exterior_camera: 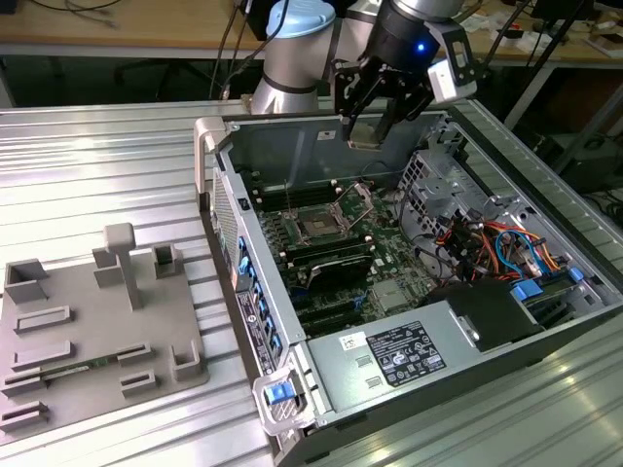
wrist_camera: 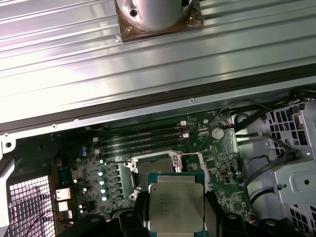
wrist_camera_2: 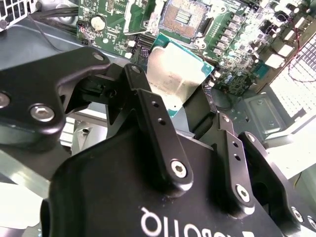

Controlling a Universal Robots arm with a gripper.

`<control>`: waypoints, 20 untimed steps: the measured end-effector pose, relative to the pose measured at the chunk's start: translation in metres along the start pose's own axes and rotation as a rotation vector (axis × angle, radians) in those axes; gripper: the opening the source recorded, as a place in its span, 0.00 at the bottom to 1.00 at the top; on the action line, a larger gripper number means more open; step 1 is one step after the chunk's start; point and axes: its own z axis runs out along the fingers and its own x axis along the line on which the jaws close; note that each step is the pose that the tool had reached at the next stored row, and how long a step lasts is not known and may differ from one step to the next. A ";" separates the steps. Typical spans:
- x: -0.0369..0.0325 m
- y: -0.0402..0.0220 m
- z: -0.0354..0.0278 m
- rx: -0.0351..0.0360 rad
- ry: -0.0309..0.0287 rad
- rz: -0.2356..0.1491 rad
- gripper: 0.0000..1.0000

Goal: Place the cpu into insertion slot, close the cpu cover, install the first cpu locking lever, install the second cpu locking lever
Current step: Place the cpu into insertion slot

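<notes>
My gripper [exterior_camera: 370, 128] hangs over the far part of the open computer case, shut on the cpu [exterior_camera: 367, 139] by two opposite edges. In both wrist views the cpu [wrist_camera_2: 175, 74] [wrist_camera: 176, 207] shows its silver top between the black fingers [wrist_camera_2: 148, 106]. The insertion slot [exterior_camera: 319, 225] [wrist_camera: 157, 171] [wrist_camera_2: 185, 17] is a dark square socket on the green motherboard, below the chip and apart from it, holding nothing. The cpu cover [exterior_camera: 357, 199] [wrist_camera: 193, 167] stands swung open beside the socket.
Black memory slots [wrist_camera: 140, 140] run along one side of the socket. A power supply [exterior_camera: 399, 355] and a drive cage with coloured cables [exterior_camera: 487, 243] fill the case on the exterior view's right. A grey fixture plate [exterior_camera: 97, 331] lies on the ribbed table at the left.
</notes>
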 end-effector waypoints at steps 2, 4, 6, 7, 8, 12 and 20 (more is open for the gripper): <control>0.0006 -0.0001 0.0002 -0.0001 -0.0007 0.008 0.55; 0.0012 -0.0003 0.0005 -0.0003 -0.0015 0.018 0.55; 0.0017 -0.0004 0.0007 -0.0004 -0.0021 0.025 0.55; 0.0020 -0.0005 0.0008 -0.0005 -0.0025 0.030 0.55; 0.0022 -0.0006 0.0009 -0.0006 -0.0027 0.034 0.55; 0.0033 -0.0008 0.0014 -0.0009 -0.0042 0.052 0.55; 0.0052 -0.0013 0.0024 -0.0015 -0.0069 0.085 0.55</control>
